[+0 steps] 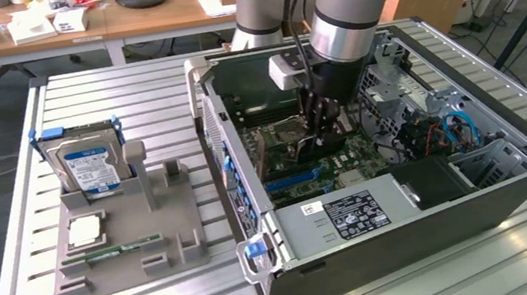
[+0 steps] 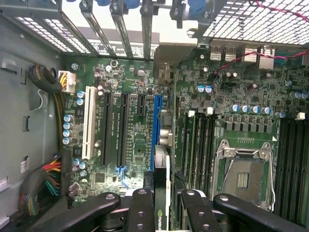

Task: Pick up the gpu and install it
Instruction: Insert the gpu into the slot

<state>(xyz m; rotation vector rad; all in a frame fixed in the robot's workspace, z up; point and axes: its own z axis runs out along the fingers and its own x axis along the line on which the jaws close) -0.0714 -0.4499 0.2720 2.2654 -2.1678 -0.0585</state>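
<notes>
Currently gripper (image 2: pixel 166 209) clenched on the gpu (image 2: pixel 160 191), held edge-on inside open case (image 1: pixel 509 185), centre of exterior frame; card edge lines up with blue slot (image 2: pixel 155 125), contact unclear; black slots (image 2: pixel 114 128) alongside.

The gpu (image 2: pixel 161 215) shows edge-on, clamped betw. tool (image 2: pixel 163 186) fingers (image 2: pixel 142 205); its near end & the finger bases are cut off at the view's edge. Ext. view: arm (image 1: pixel 345 28) hides tool tips & most of gpu. Label text on drive (image 1: pixel 90 165) & PSU (image 1: pixel 352 216) too small to read.
</notes>
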